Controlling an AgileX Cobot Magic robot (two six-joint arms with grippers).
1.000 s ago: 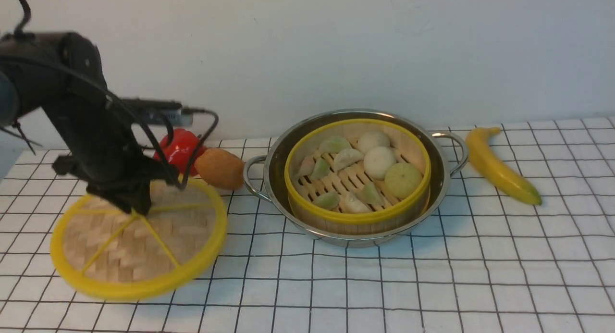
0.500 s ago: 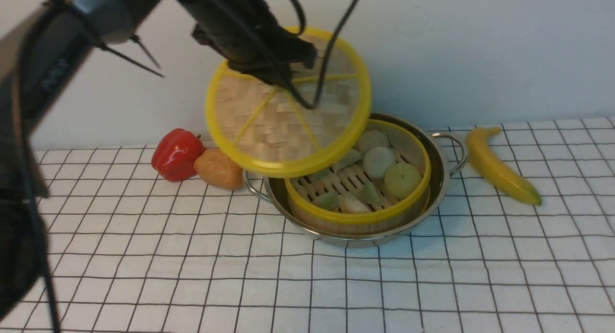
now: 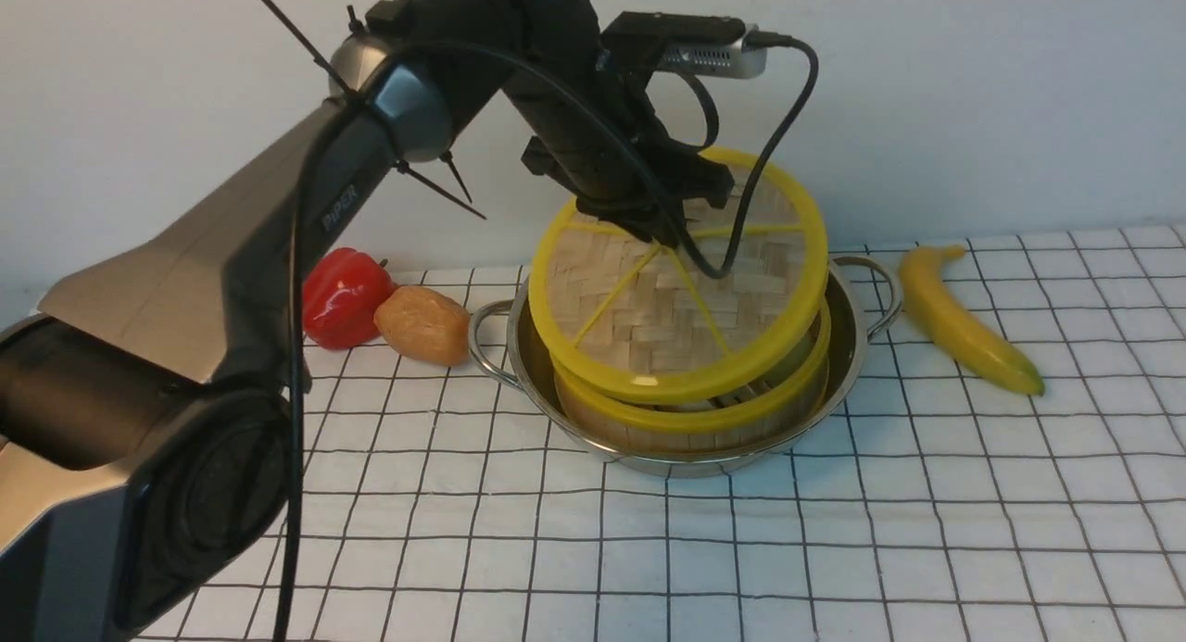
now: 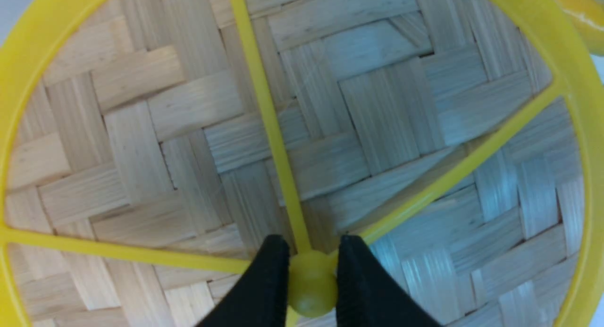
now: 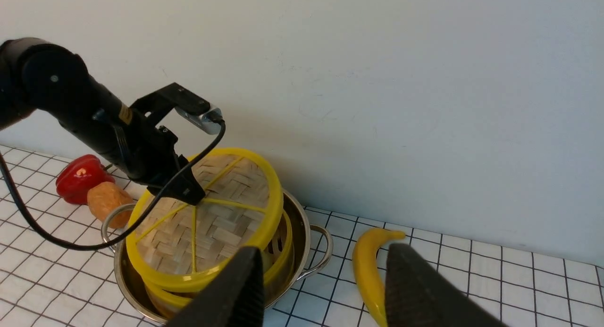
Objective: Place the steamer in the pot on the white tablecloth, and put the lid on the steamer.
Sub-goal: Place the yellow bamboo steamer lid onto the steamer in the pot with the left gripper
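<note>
While the lid point(image 3: 672, 318) hangs tilted from the left claw point(image 3: 660, 234), the placement cannot be called secure.

Finding one: the claw's two black fingers point(image 4: 264, 280) pinch only the small yellow knob point(image 4: 311, 282) at the hub of the spokes. The whole disc hangs off one narrow point, and a slip or twist there would drop it skewed.

Finding two: the lid's near edge, below and in front of the claw, sits close over the steamer point(image 3: 690, 418), while the far edge behind the claw rides high. Lowered at this tilt, the low edge may catch the steamer's rim and shove the basket within the pot point(image 3: 857, 341) beneath the claw, or leave the lid cocked. Whether the rims already touch I cannot tell.

Finding three: the pot looks to rest loose on the white tablecloth point(image 3: 834, 531), which could bunch under a sideways push.

The right claw point(image 5: 323, 254), well off to the side, stands spread and empty, and I see no hazard from it.
</note>
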